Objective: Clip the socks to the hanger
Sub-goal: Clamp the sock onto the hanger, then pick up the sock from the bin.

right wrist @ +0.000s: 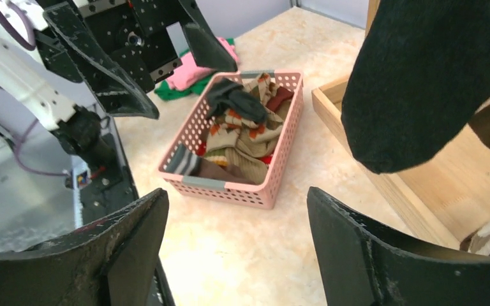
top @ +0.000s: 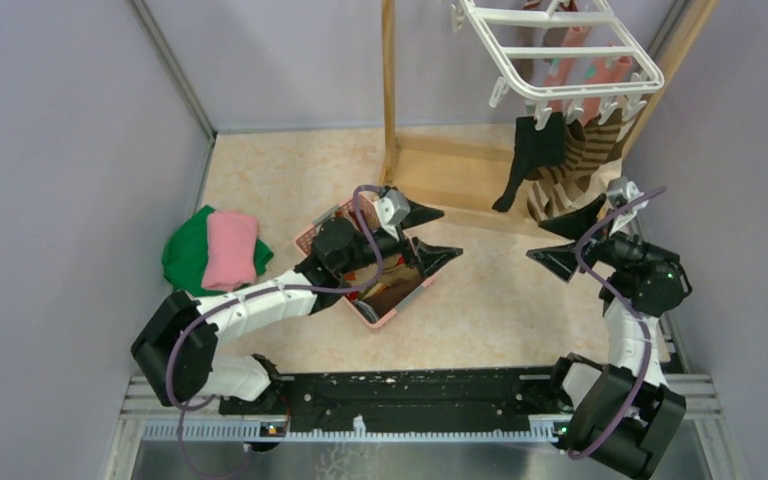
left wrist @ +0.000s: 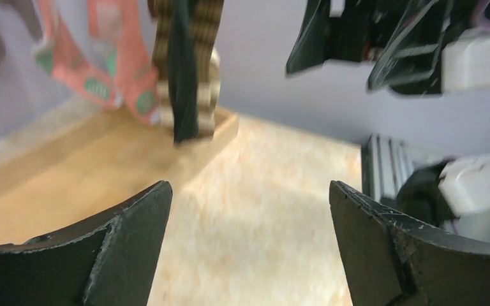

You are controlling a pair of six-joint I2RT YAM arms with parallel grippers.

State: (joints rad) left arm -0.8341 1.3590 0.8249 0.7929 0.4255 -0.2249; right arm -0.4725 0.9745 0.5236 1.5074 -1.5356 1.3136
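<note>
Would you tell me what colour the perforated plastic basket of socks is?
Pink basket; clearest in the right wrist view.

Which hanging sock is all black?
The plain black sock clipped leftmost on the hanger; its neighbour is a brown-striped sock, and the pink socks hang behind.

- A pink basket (right wrist: 242, 194) with perforated walls sits mid-table, turned at an angle.
- A wooden stand (top: 390, 90) rises at the back, its flat base on the table (top: 490, 300).
- Near the left wall, a pink cloth (top: 230, 250), seemingly folded, lies on a green cloth (top: 182, 262).
</note>
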